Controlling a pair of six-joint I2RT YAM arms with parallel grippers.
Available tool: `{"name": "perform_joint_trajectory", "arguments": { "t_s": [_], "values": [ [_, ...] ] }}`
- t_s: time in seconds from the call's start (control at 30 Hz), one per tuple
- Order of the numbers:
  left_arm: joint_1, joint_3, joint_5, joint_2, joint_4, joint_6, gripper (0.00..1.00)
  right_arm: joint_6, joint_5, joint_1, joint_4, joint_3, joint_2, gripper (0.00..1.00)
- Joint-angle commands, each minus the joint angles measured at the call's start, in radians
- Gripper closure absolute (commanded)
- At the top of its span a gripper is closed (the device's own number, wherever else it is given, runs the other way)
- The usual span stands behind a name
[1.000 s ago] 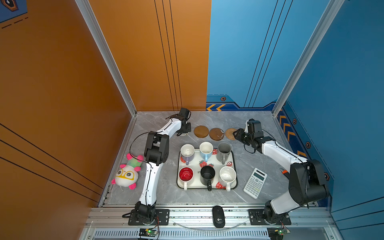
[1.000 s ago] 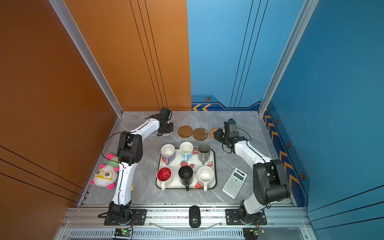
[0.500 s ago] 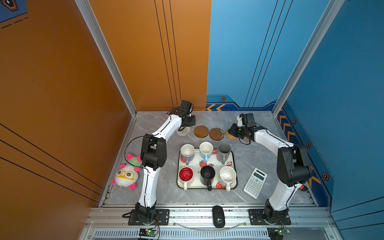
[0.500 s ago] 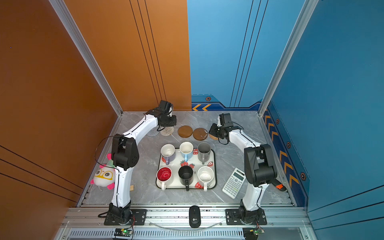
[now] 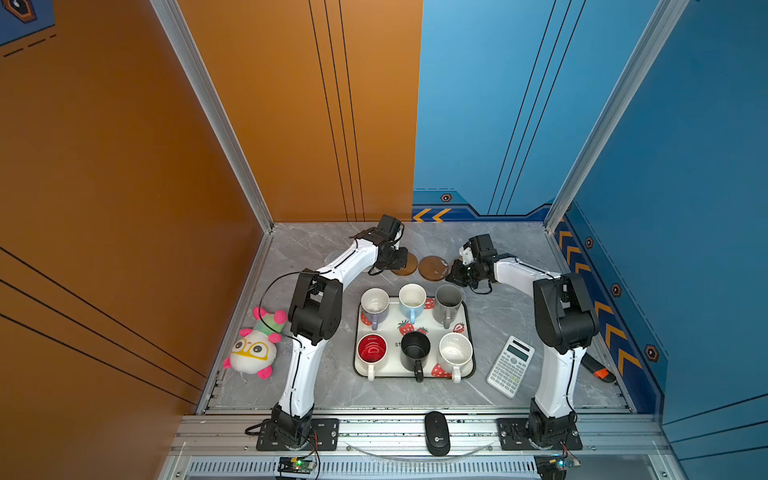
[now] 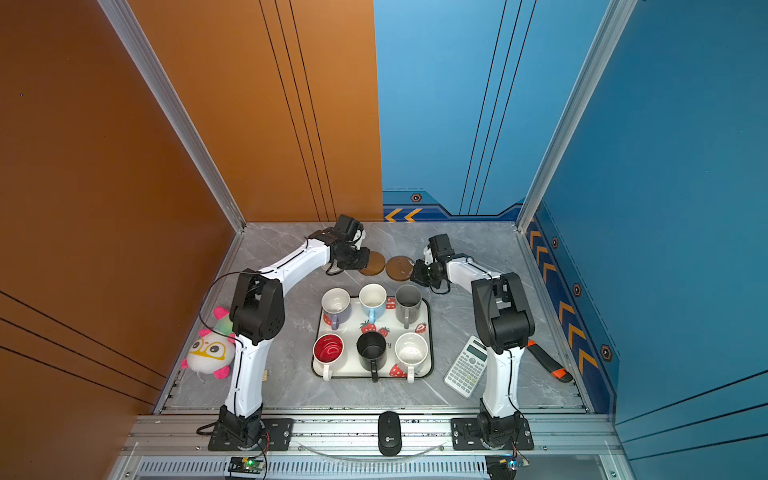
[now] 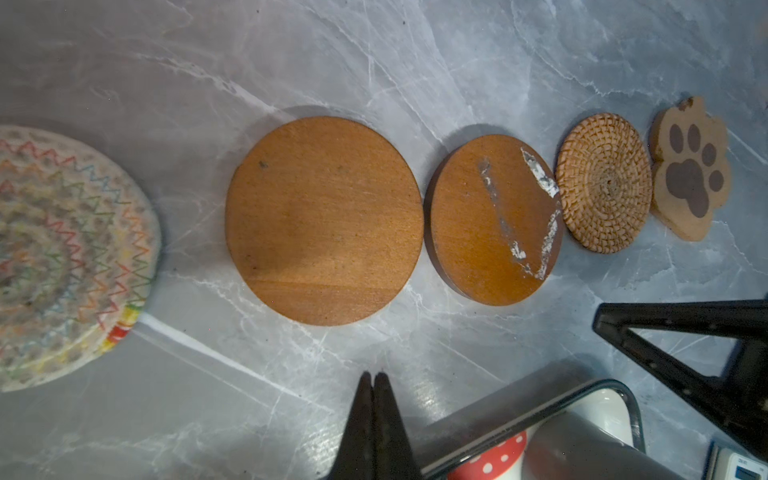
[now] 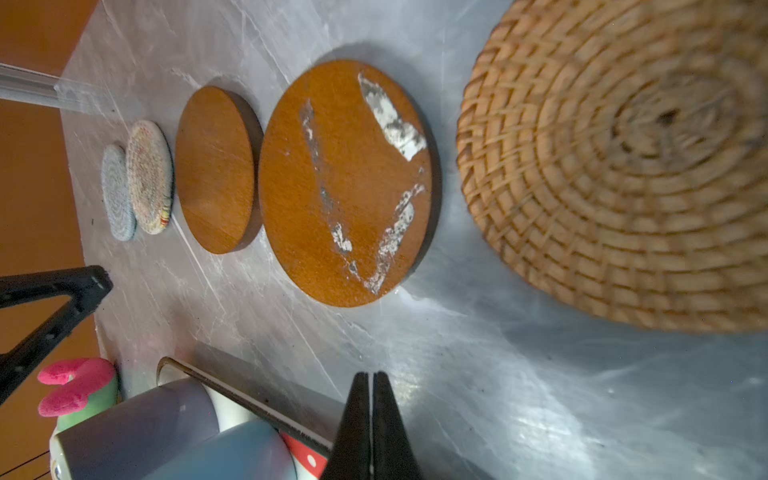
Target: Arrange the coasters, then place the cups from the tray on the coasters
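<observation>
The coasters lie in a row at the back of the table: grey-blue woven (image 8: 117,193), cream woven (image 7: 62,257), two wooden discs (image 7: 324,220) (image 7: 490,220), tan rattan (image 7: 602,183) and paw-shaped (image 7: 690,170). In both top views the cups stand on the strawberry tray (image 5: 434,330): lavender (image 5: 375,303), light blue (image 5: 412,300), grey (image 5: 448,300), red-inside (image 5: 371,349), black (image 5: 415,349), speckled (image 5: 456,352). My left gripper (image 7: 372,376) and right gripper (image 8: 369,375) are both shut and empty, over bare table between the row and the tray.
A plush toy (image 5: 253,349) lies at the left beside my left arm. A calculator (image 5: 510,365) sits right of the tray, and a black-and-orange tool (image 5: 597,370) lies by the right wall. A black mouse (image 5: 436,433) rests on the front rail.
Both grippers have closed and swung inward along the coaster row. The right gripper now covers the rattan coaster in the top views.
</observation>
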Motion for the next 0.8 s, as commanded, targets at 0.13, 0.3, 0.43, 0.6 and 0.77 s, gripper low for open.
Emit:
{"name": "perform_joint_trajectory", "arguments": {
  "t_s": [0.13, 0.3, 0.43, 0.6, 0.77],
  "values": [
    [-0.012, -0.022, 0.021, -0.019, 0.015, -0.002, 1.00, 0.001, -0.029, 0.015, -0.001, 0.023, 0.038, 1.00],
    [-0.012, -0.029, 0.024, -0.013, 0.016, -0.005, 1.00, 0.025, -0.043, 0.019, 0.028, 0.025, 0.076, 1.00],
    [-0.011, -0.033, 0.020, -0.019, 0.019, -0.005, 1.00, 0.045, -0.053, 0.023, 0.054, 0.027, 0.100, 1.00],
    [-0.011, -0.036, 0.019, -0.026, 0.019, -0.003, 1.00, 0.054, -0.051, 0.026, 0.060, 0.035, 0.121, 1.00],
    [-0.013, -0.044, 0.019, -0.027, 0.019, -0.005, 1.00, 0.064, -0.050, 0.026, 0.069, 0.050, 0.142, 1.00]
  ]
}}
